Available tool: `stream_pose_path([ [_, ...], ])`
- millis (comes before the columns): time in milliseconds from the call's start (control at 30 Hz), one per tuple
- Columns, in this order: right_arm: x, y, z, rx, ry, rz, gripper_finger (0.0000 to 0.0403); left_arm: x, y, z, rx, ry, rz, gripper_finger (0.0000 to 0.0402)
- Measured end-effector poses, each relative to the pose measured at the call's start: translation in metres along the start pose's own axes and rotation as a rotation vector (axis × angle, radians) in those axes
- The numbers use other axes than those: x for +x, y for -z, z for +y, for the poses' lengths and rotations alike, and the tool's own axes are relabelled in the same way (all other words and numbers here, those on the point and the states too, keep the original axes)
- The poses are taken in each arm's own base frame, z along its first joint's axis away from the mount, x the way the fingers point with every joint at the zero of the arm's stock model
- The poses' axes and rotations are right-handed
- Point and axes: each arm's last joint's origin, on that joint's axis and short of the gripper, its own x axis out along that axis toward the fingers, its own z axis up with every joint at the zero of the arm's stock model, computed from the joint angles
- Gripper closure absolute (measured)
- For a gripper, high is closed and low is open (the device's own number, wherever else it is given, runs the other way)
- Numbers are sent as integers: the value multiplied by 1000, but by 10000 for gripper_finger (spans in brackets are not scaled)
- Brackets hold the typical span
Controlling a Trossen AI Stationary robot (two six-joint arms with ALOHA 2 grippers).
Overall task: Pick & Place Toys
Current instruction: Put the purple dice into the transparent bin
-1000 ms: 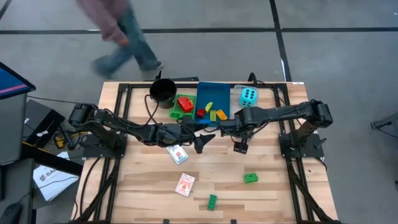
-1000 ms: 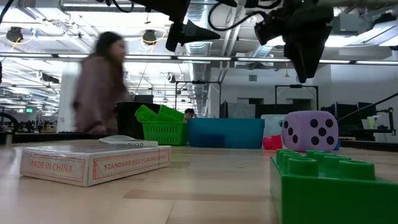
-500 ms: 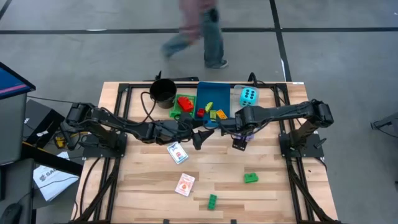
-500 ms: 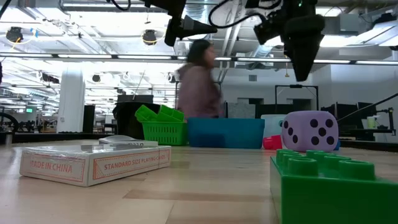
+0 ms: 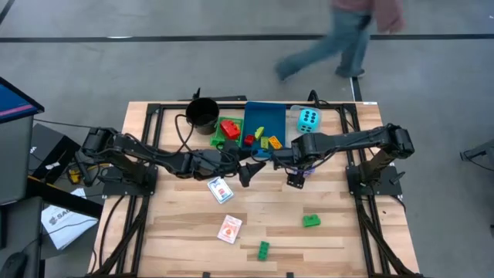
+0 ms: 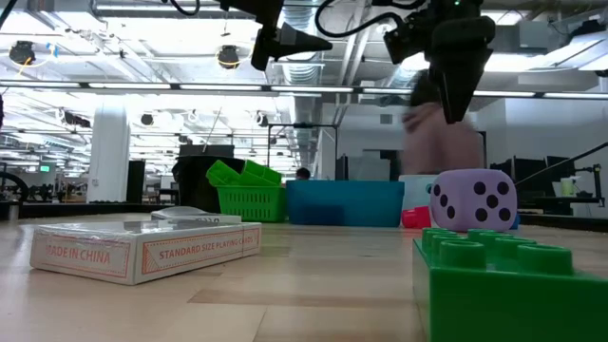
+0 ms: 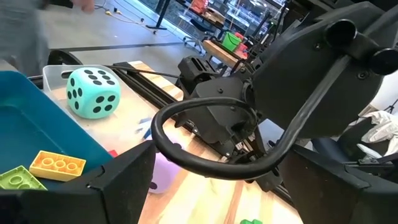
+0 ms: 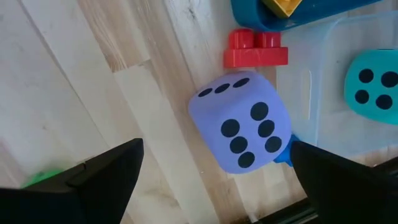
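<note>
A purple foam die (image 8: 242,121) rests on the table beside a red brick (image 8: 256,50), by the blue tray (image 5: 264,122). It also shows in the low view (image 6: 473,201). My right gripper (image 5: 295,180) hovers open above it and touches nothing; in the right wrist view (image 8: 214,162) its fingers stand wide on either side. My left gripper (image 5: 248,172) is open and empty in the air to its left, also in the left wrist view (image 7: 214,186). A cyan die (image 5: 309,119) sits in the clear tray. Card packs (image 5: 220,190) (image 5: 230,228) and green bricks (image 5: 311,221) (image 5: 263,249) lie nearer.
The green tray (image 5: 217,142) holds red and green bricks, and the blue tray holds yellow, green and red bricks. A black cup (image 5: 202,114) stands at the far left. A person (image 5: 347,35) walks beyond the far edge. Bare wood shows between the packs and bricks.
A person has walked from left to right behind the table's far edge. My right gripper has drifted a little toward the table's left above the purple die, staying open. The toys have kept still.
</note>
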Motion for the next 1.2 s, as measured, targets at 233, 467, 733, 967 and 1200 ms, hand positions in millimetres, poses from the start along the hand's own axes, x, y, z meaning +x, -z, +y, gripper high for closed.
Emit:
stream_pose_path([
  [233,0,0,-1,-32,49,-21,3,0,0,0,0,-3,-2,78],
  [467,-1,-9,5,-204,24,-120,5,0,0,0,0,-3,-1,78],
  [733,-3,-17,-2,-244,-70,-175,5,-1,2,-2,1,5,4,78],
  [967,-16,7,-22,-127,-96,-259,5,-3,2,-3,6,16,23,78],
  [1200,-25,58,-36,-8,-152,-371,5,-4,2,-3,12,10,32,78],
])
